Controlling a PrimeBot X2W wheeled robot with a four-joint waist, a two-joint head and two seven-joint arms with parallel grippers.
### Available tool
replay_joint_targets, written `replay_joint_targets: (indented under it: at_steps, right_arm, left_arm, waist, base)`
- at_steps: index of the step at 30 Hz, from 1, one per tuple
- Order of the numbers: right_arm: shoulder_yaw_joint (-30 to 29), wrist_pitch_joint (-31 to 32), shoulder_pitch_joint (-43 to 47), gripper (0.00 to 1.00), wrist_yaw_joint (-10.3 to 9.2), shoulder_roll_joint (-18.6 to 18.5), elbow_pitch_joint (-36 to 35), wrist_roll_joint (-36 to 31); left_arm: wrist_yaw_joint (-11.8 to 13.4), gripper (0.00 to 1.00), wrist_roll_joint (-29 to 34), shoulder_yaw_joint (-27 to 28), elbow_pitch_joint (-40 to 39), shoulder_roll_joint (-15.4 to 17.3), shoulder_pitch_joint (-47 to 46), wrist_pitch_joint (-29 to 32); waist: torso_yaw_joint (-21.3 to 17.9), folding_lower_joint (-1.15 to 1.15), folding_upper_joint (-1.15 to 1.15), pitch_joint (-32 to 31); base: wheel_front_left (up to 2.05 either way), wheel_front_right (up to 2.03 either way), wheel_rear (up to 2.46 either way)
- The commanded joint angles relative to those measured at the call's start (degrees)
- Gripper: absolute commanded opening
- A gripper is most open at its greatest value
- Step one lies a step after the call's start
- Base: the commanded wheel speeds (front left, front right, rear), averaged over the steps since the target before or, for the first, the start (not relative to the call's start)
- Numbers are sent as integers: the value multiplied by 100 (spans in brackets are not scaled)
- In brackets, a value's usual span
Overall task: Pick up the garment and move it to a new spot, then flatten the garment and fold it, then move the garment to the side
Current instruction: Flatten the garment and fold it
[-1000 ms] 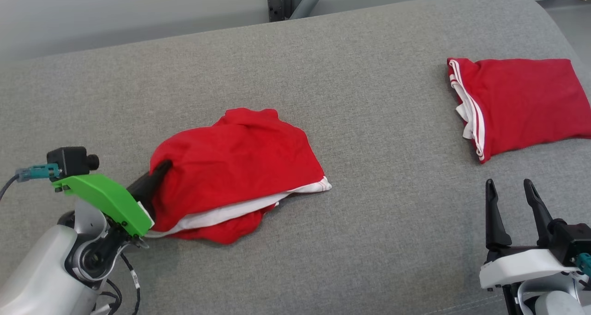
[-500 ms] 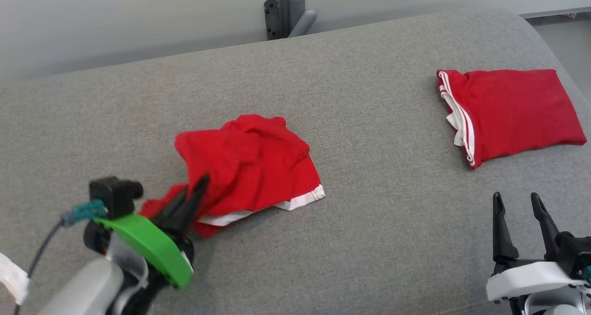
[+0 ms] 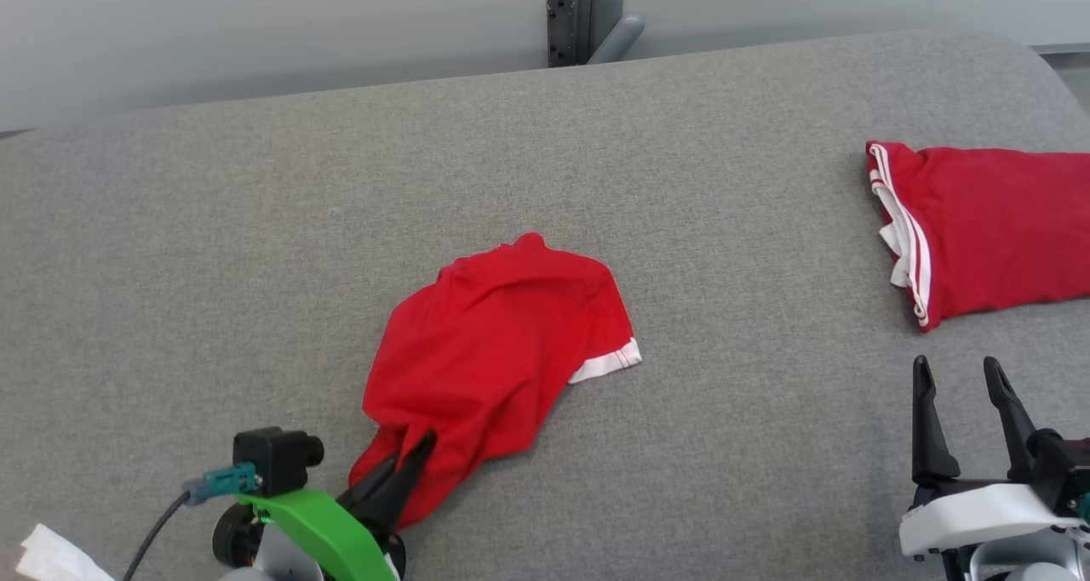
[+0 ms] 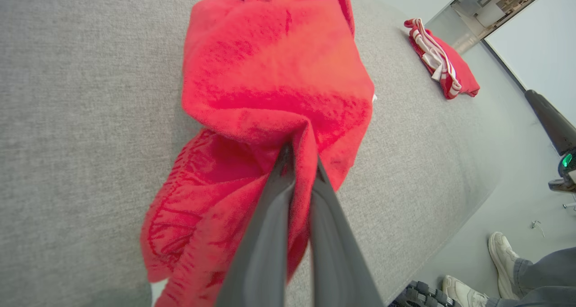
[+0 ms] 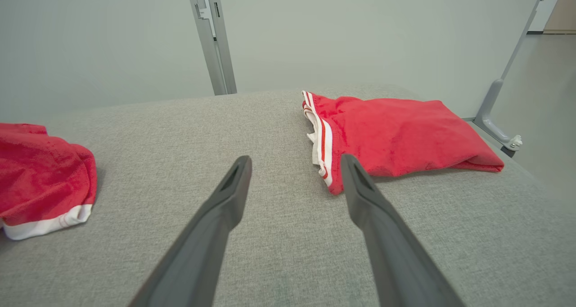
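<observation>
- Stretched since a second ago, the red garment [image 3: 502,342] lies long and narrow.
- Left gripper [image 3: 413,455] clamped on its near end.
- Right gripper [image 3: 956,372] spread apart, empty.

The garment [image 3: 494,342] lies central on the desk [image 3: 255,223], its near end in the left claw [image 3: 411,446]; a folded garment [image 3: 996,223] lies far right, beyond the right claw [image 3: 955,364].

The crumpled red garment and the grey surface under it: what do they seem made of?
Crumpled red garment: soft matte knit cloth, perhaps cotton; it drapes, creases, shows fuzzy nap. Grey surface: matte woven upholstery fabric, probably; speckled weave is visible.
</observation>
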Motion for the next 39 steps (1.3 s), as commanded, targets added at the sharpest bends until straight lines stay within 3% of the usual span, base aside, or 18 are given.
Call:
replay_joint_targets:
  at_steps: [1, 12, 13, 14, 15, 16, 22, 30, 35, 39]
  right_arm:
    - [-2, -15, -70, 100, 1, -16, -6, -46]
    - [61, -15, -162, 100, 1, -14, 19, 14]
    - [57, -15, -159, 100, 1, -14, 19, 23]
    - [55, -14, -157, 100, 1, -14, 20, 32]
    - [54, -15, -153, 100, 1, -14, 24, 45]
    - [46, -15, -141, 100, 1, -15, 29, 50]
    - [-11, -15, 15, 100, 1, -15, 27, 93]
    - [-68, -14, 63, 100, 1, -13, -23, 79]
    - [-57, -15, -7, 100, 1, -14, -44, 3]
    - [-70, -15, -59, 100, 1, -14, -54, -46]
  left_arm:
    - [-48, 0, -115, 110, 129, -119, -203, -80]
    - [-208, 0, -175, 369, 2200, -701, -1264, -170]
    - [-239, 4, -182, 410, 2383, -731, -1312, -260]
    - [-264, 36, -145, 431, 2546, -740, -1354, -355]
    - [-303, 83, -116, 439, 2666, -756, -1374, -455]
    - [-344, 100, -128, 471, 2742, -790, -1370, -567]
    - [-473, 100, -125, 946, 2373, -494, -883, -1105]
    - [-495, 100, 144, 2379, 657, -222, 948, -1147]
    - [-556, 100, 451, 2432, 584, -207, 1641, -1149]
    - [-586, 100, 342, 2423, 802, -430, 1712, -1150]
  waist:
    - [63, 0, 0, -5]
    - [-18, 0, 0, 129]
    - [-27, 0, 0, 142]
    - [-36, 0, 0, 150]
    - [-44, 0, 0, 153]
    - [-47, 0, 0, 150]
    - [-11, 0, 0, 59]
    - [127, 0, 0, 47]
    - [172, 0, 0, 91]
    - [184, 0, 0, 105]
  base:
    - [0, 0, 0]
    - [0, 0, 0]
    - [0, 0, 0]
    - [0, 0, 0]
    - [0, 0, 0]
    - [0, 0, 0]
    - [0, 0, 0]
    - [0, 0, 0]
    - [0, 0, 0]
    - [0, 0, 0]
